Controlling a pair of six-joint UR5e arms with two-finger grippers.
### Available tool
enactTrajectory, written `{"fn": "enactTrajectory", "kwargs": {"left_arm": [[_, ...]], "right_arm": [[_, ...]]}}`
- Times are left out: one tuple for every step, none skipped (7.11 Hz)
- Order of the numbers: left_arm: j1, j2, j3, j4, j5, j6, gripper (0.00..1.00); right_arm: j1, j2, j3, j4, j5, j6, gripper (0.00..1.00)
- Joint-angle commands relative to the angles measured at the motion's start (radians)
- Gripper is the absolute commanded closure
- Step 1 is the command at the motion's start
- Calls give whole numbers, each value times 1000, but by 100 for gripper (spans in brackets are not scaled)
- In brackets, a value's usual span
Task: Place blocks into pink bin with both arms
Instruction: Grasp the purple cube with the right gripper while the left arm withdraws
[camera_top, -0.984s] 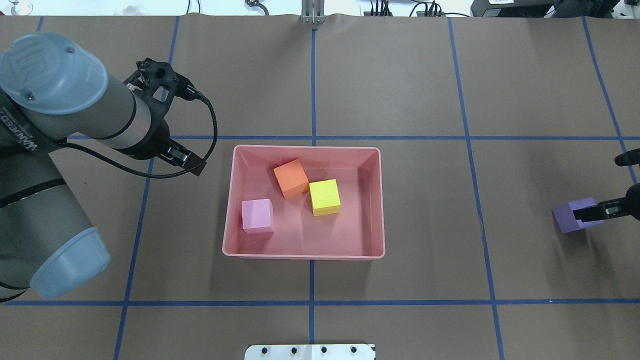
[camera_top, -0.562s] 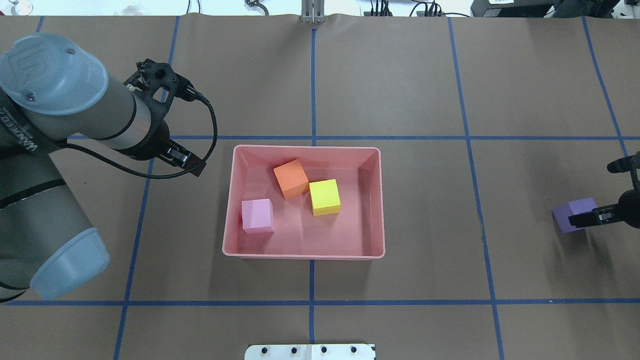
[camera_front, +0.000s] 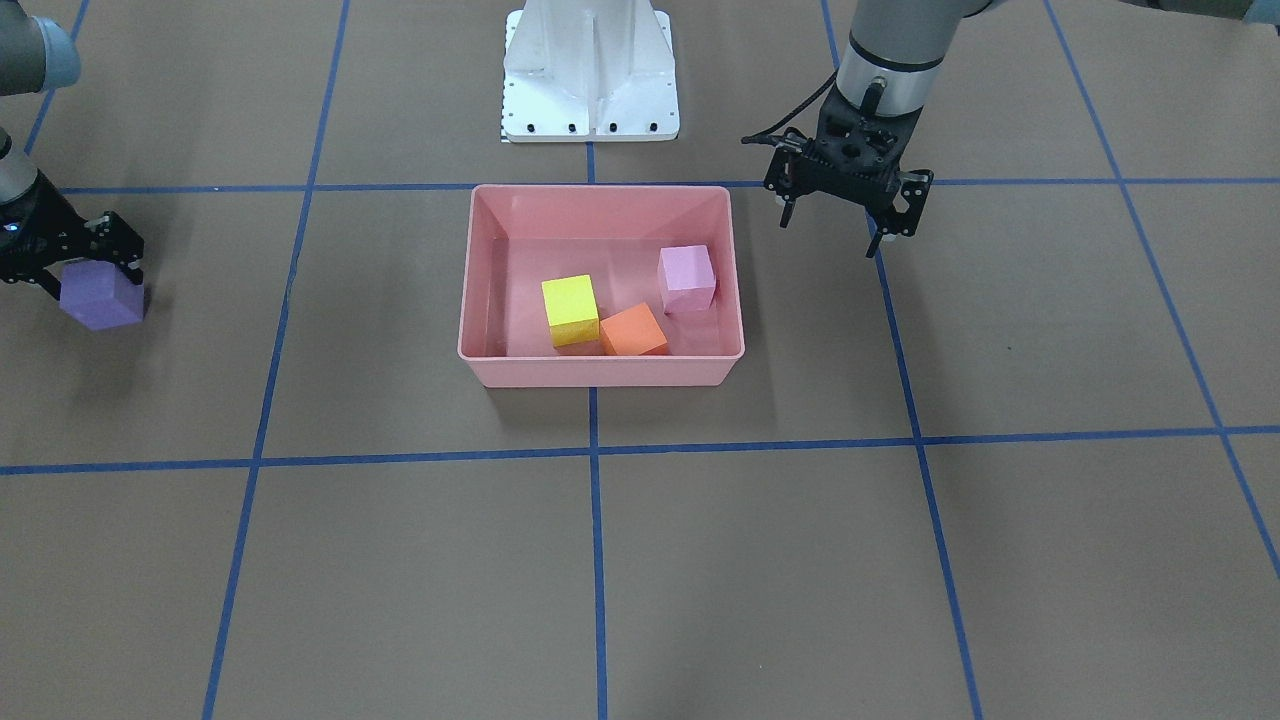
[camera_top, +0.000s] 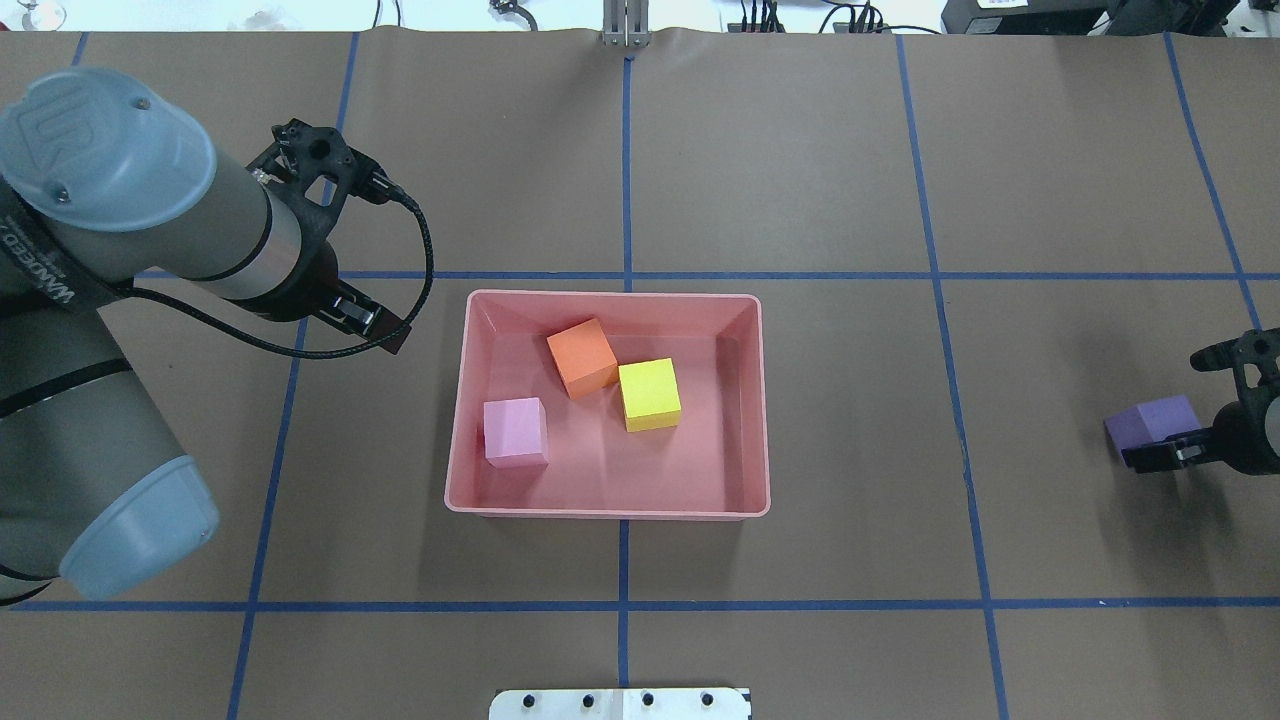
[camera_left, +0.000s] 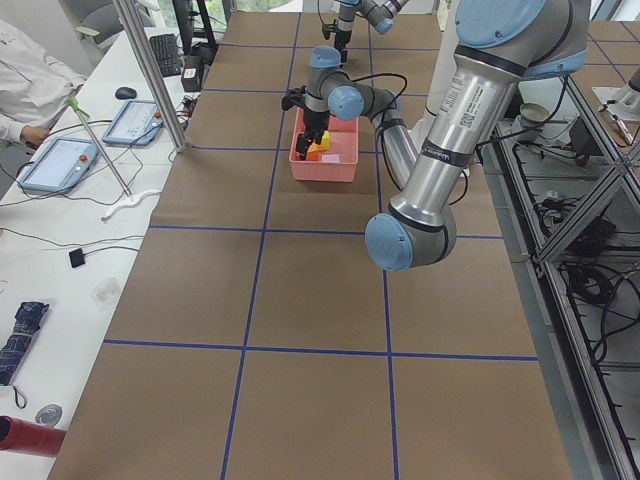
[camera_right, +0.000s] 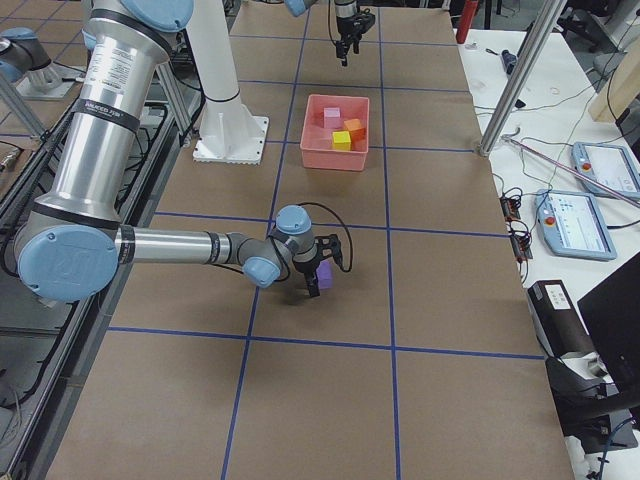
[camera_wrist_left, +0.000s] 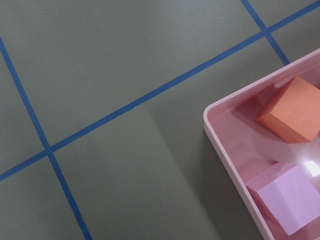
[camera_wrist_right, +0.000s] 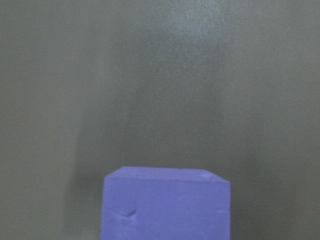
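**A:** Where was the last block when you paused?

**B:** The purple block was loose between the open fingers of the right gripper, out at the robot's far right. It was well apart from the bin. It still rested on the table.

**A:** Which way did it have to go?

**B:** Straight toward the robot's left. The bin's long axis ran the same way, so its short right wall faced the block, and the block needed to clear that rim. The right arm was the only sensible one for it.

**A:** Was there room inside?

**B:** Yes. The orange block and yellow block touched near the middle, and the pink block sat by the left wall. The right end of the floor was bare, glossy and flat.

**A:** And the other arm?

**B:** The left gripper hung spread and empty just beside the bin's left end, outside the rim, so I saw no clash.
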Motion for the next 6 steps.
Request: {"fn": "enactTrajectory", "kwargs": {"left_arm": [[0, 0, -2, 0, 0, 0, 0], [-2, 2, 0, 0, 0, 2, 0], [-15, 23, -9, -3, -3, 30, 0], [-109, 55, -9, -2, -99, 157, 0], [-249, 131, -3, -2, -224, 354, 0], [-379, 214, 8, -2, -260, 518, 0]], "right_arm": [[-7, 37, 6, 8, -4, 13, 94], [-3, 43, 46, 6, 0, 15, 100], [-1, 41, 102, -5, 9, 16, 100], [-3, 46, 129, -6, 14, 18, 100], [3, 72, 156, -41, 19, 30, 100], [6, 142, 237, -196, 22, 85, 100]]}}
